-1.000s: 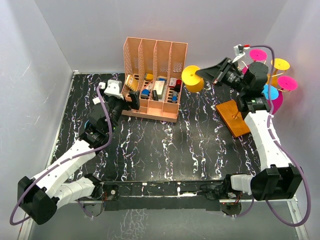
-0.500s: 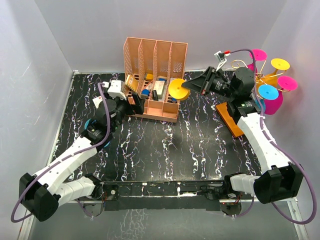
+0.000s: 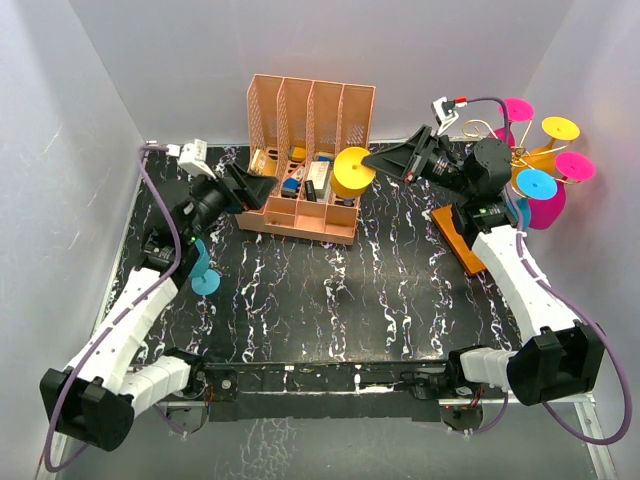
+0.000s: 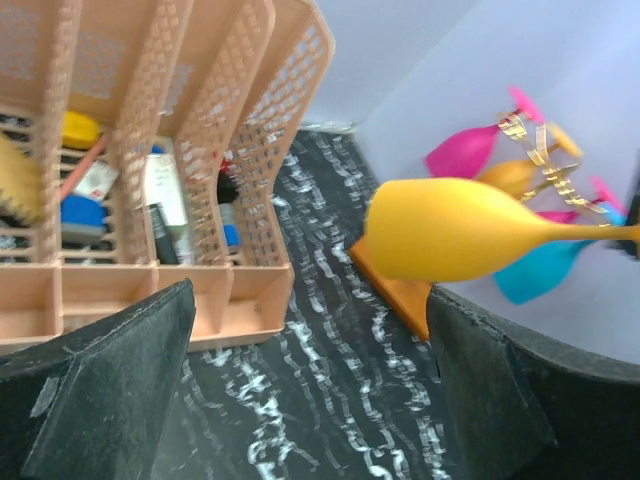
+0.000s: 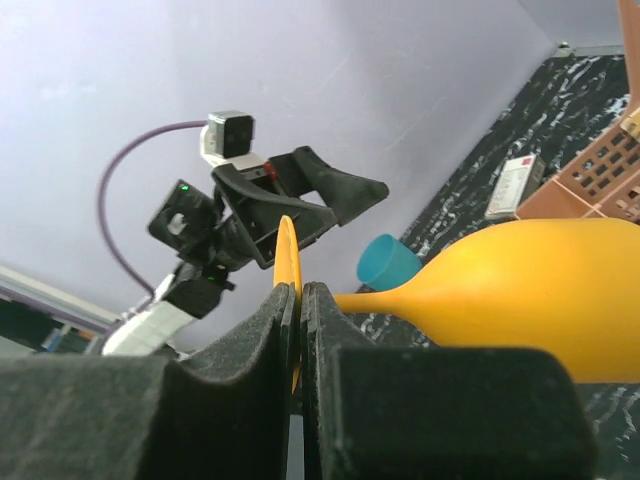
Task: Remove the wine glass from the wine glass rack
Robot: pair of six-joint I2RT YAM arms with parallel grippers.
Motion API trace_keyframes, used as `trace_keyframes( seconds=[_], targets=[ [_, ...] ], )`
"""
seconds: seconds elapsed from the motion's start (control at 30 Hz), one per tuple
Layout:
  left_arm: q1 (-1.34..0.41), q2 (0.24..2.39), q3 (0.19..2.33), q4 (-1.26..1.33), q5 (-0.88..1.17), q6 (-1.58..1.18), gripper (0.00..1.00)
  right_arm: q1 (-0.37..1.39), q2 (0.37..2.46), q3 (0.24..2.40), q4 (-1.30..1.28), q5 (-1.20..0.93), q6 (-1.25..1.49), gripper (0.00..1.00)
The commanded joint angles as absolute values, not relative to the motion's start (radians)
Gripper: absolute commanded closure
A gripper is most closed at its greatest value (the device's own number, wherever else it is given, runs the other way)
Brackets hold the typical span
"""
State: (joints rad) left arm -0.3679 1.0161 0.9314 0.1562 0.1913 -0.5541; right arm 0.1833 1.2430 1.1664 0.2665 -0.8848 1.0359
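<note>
From above we see the right gripper (image 3: 370, 158) clamped on the yellow wine glass (image 3: 350, 172), off and at nine o'clock of the wine glass rack (image 3: 456, 232); at the left wrist, the left gripper (image 4: 310, 300) gapes unladen; at the right wrist, fingers (image 5: 262, 340) pinch the glass's foot.

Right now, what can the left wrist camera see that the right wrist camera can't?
Only the left wrist view shows the gold rack and its hanging glasses. Only the right wrist view shows the left arm, a loose blue glass, and the right end effector pinching the yellow glass by its foot. Both show that glass, the organizer and table.
</note>
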Motion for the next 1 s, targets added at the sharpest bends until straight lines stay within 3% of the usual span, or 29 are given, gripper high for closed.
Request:
trace_keyframes(
  seconds=[0.0, 0.2, 0.4, 0.73, 0.97],
  targets=[
    [-0.273, 1.064, 0.940, 0.366, 0.588, -0.766, 0.03, 0.183, 1.209, 1.127, 0.501, -0.827, 1.245, 0.92],
    [-0.270, 1.191, 0.884, 0.806, 0.790, -1.082, 0.03, 0.196, 1.253, 1.110, 0.701, -0.864, 1.481, 0.92],
    [-0.269, 1.332, 0.846, 1.284, 0.846, -1.422, 0.04, 0.214, 1.304, 1.123, 0.961, -0.861, 1.680, 0.92],
    [-0.270, 1.455, 0.820, 1.625, 0.836, -1.682, 0.07, 0.261, 1.360, 1.127, 1.099, -0.821, 1.782, 0.92],
    [-0.270, 1.495, 0.854, 1.774, 0.821, -1.801, 0.23, 0.265, 1.412, 1.062, 1.211, -0.780, 1.812, 0.92]
  ],
)
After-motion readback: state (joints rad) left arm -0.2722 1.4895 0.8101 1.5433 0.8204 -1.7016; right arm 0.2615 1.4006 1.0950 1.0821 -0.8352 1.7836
